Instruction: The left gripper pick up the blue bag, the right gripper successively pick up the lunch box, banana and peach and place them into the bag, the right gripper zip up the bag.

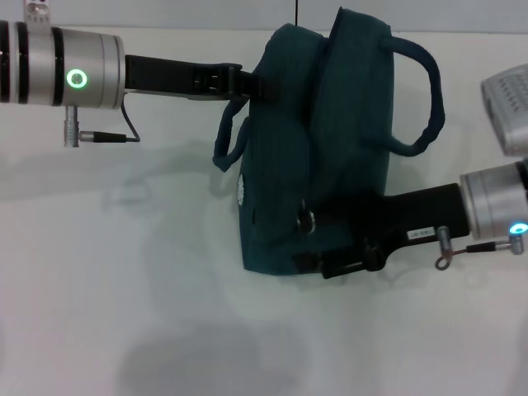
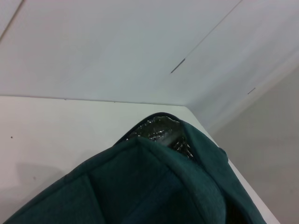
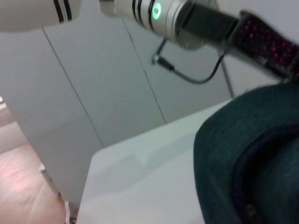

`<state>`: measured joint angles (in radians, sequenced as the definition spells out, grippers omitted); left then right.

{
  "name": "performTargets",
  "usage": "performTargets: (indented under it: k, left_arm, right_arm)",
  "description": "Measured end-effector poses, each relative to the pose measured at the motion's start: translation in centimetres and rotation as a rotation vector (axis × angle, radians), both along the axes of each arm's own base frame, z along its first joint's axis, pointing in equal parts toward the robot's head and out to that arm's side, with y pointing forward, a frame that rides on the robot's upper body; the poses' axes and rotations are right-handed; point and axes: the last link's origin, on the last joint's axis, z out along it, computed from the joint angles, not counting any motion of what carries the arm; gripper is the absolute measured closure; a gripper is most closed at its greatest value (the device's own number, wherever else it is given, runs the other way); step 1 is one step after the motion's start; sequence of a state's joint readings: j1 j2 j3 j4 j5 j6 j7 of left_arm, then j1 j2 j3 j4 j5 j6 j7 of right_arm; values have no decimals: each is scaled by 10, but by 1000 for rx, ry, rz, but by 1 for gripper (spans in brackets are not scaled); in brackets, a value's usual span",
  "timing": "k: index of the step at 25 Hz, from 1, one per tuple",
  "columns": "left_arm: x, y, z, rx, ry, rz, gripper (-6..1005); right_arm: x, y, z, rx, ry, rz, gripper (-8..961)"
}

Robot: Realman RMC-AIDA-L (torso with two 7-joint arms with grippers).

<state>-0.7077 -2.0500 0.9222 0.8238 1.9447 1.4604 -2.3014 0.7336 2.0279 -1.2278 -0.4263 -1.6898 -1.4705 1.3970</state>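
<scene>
Two grippers meet at the blue bag (image 1: 330,148), which stands in the middle of the white tabletop (image 1: 124,289), toward its far side. The left gripper (image 1: 247,84) reaches in from the left and is closed on the bag's upper left edge, beside the near rope handle (image 1: 227,136). The right gripper (image 1: 334,260) comes in from the right, low against the bag's near end close to the metal ring zipper pull (image 1: 306,219); its fingers are apart, though the bag and the gripper body run together there.

No lunch box, banana or peach shows on the tabletop, so they are probably inside, though that cannot be confirmed. The left wrist view shows a small gap at the top with silver lining (image 2: 159,133) exposed, so the zip looks only partly run.

The bag is soft padded fabric: it creases, sags and will lean when pulled. If loaded, it should be moderately heavy and bottom-weighted. The ring pull is small, hard and smooth, likely to slip from a loose pinch; it wants a firm grip across the ring, drawn along the zipper line, with the left gripper keeping the fabric taut so the seam does not bunch.
</scene>
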Motion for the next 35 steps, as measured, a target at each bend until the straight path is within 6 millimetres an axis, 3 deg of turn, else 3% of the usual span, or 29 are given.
performTargets:
  k: [20, 23, 28, 35]
  left_arm:
    - [-6, -1, 3, 8, 3, 10, 964]
    - [-5, 0, 3, 9, 3, 9, 964]
    - [-5, 0, 4, 10, 4, 7, 964]
    - [-3, 1, 4, 10, 5, 4, 964]
  right_arm:
    - [7, 8, -4, 95, 6, -78, 387]
    - [8, 11, -4, 116, 1, -82, 631]
    - [8, 15, -2, 144, 23, -113, 858]
    - [13, 13, -3, 147, 20, -128, 944]
